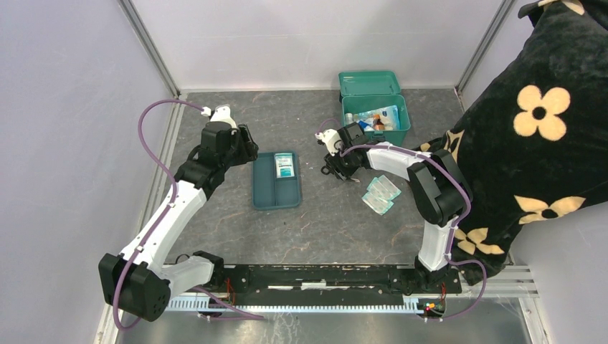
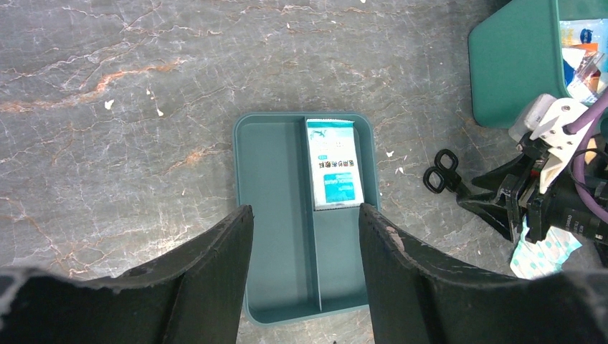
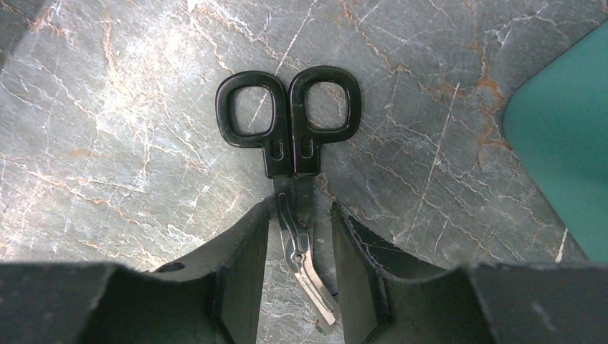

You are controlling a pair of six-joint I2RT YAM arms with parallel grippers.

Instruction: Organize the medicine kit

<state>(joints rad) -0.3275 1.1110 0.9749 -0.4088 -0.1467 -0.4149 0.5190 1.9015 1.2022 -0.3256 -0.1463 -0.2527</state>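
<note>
On our grey stone table [image 1: 215,236] by pale walls [image 1: 72,107], the medicine kit [image 1: 391,135] runs left-right, lid [image 1: 369,82] far; left gripper [image 2: 305,215] wide, empty; right gripper [image 3: 301,208] loose around scissors [image 3: 290,158].

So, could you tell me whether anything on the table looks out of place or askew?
Three teal-dotted flat packets lie askew on the grey table, outside the open teal-green medicine kit. Black-handled scissors lie there too, straddled by the right gripper.
</note>
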